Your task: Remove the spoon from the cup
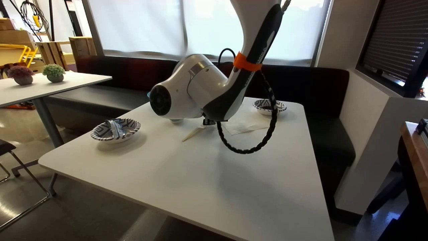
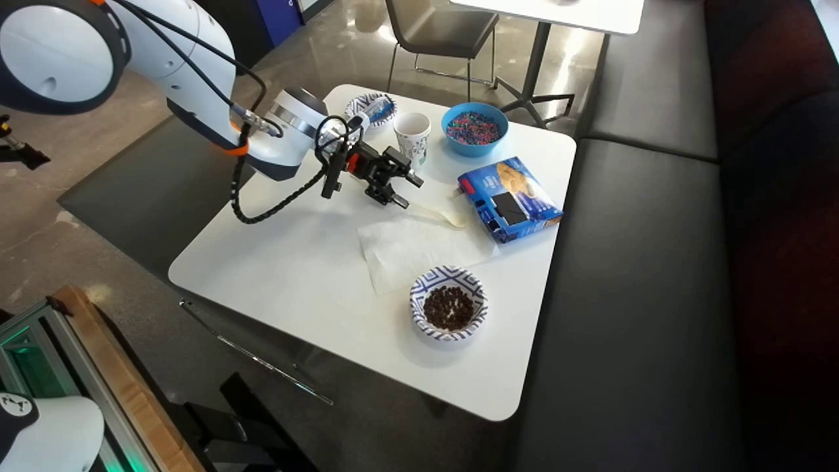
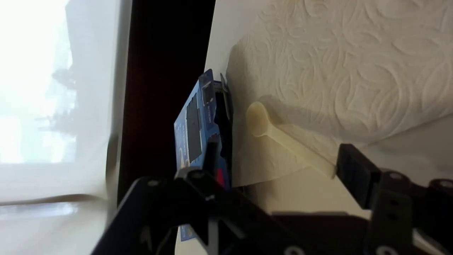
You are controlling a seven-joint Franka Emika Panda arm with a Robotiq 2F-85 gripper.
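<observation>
In an exterior view my end effector (image 2: 408, 190) has its jaws spread wide, pinching nothing I can see. The spoon (image 2: 455, 219) is out of the cup (image 2: 413, 134), scoop end over the napkin (image 2: 406, 252), pointing at the bench (image 2: 295, 275) edge by the sofa (image 2: 642, 295). I'd call removal done; what's left is a clean exit: jaws apart, straight up first so no tip drags the handle, then back over the arm-side edge. No swing toward the edge by the chair (image 2: 446, 33): cup stands upright just beside me, blue bowl (image 2: 472, 149) past it. Box (image 2: 518, 187) near the sofa edge blocks forward. Wrist view: handle runs behind a finger, can't tell if touching. In an exterior view the arm (image 1: 200, 90) hides my jaws; dark-bits bowl (image 1: 262, 110) near far right corner, packet bowl (image 1: 102, 131) by left edge, both well apart from me.
</observation>
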